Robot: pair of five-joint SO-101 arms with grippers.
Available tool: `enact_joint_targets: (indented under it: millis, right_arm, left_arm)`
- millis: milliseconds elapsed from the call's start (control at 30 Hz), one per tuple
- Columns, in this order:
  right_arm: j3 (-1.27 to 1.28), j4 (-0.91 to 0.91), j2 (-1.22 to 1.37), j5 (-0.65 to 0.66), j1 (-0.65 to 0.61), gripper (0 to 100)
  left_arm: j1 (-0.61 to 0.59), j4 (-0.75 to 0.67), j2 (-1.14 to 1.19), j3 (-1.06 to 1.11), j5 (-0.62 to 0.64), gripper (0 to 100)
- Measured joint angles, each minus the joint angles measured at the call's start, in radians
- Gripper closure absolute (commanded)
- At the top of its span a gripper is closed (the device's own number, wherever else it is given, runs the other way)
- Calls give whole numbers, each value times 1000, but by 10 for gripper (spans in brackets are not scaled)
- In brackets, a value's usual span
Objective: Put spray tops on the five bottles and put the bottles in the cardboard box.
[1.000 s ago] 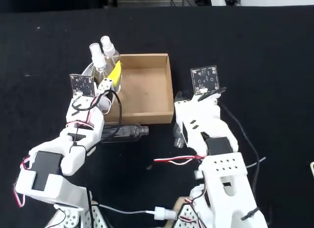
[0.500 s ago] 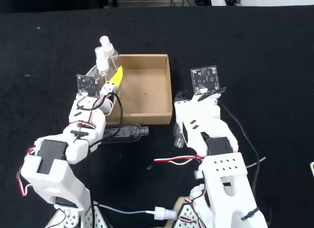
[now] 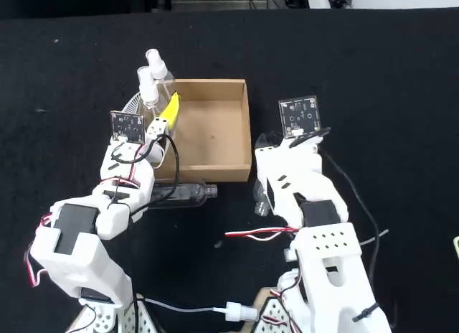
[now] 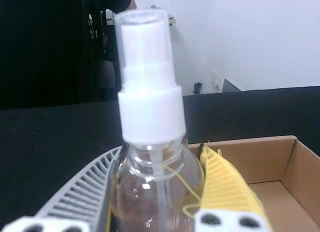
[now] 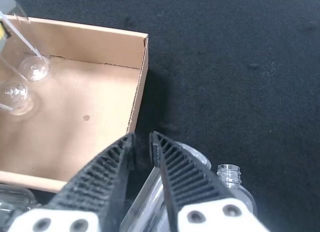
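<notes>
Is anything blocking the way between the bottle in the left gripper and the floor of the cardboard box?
Nothing visible does. The left gripper holds the capped bottle just inside the left wall of the cardboard box, beside a second bottle that also has its spray top.

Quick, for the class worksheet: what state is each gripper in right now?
Left gripper: closed on a capped bottle.
Right gripper: slightly open, holding nothing, above an uncapped bottle.

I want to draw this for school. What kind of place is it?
Probably a robotics lab or workshop: two white robot arms at a black table, with clear plastic spray bottles and a brown cardboard box.
</notes>
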Motion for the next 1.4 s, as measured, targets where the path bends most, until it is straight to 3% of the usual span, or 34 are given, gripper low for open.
enact_joint_targets:
  millis: [467, 667, 1100, 1300, 1400]
  right_arm:
    - [0, 0, 0, 0, 0, 959]
    - [0, 0, 0, 0, 0, 959]
    - [0, 0, 0, 0, 0, 959]
    - [0, 0, 0, 0, 0, 959]
    - [0, 0, 0, 0, 0, 959]
  left_arm:
    - [0, 0, 0, 12, -8, 970]
    - [0, 114, -2, -2, -8, 970]
    - [0, 89, 0, -5, -8, 970]
    - [0, 89, 0, -5, -8, 832]
    - [0, 86, 0, 0, -8, 817]
